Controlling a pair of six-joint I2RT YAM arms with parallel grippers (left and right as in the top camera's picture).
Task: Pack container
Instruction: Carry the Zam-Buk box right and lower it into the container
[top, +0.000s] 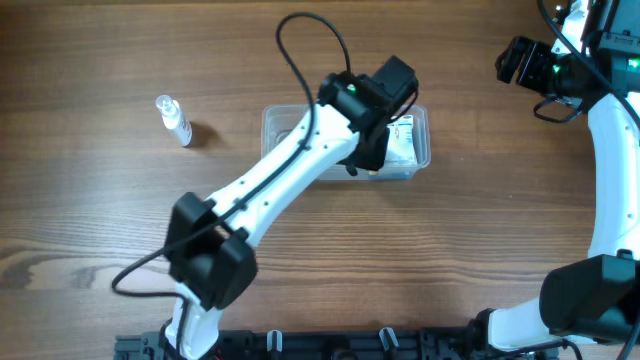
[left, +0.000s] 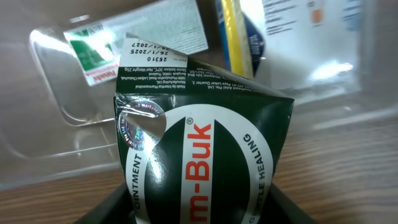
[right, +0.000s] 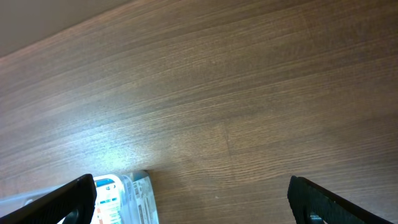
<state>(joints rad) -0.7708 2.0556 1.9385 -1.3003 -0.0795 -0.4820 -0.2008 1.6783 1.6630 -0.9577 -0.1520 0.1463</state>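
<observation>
One green box (left: 205, 155) — "m-Buk"; "OINTMENT" — held at container (left: 62, 112).

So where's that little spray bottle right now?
In the overhead view the spray bottle sits on the bare wood at the table's left side, well apart from the container, where the left gripper holds a green box.

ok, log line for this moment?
left tool: shut on green ointment box, over clear container | right tool: open, over table | container: partly packed

Box (left: 205, 162): dark green, white band, red lettering (silver hologram sticker). Container (top: 270, 125): clear, colourless. Table (top: 90, 220): brown wood grain. Bottle (top: 172, 118), left of container: clear.
</observation>
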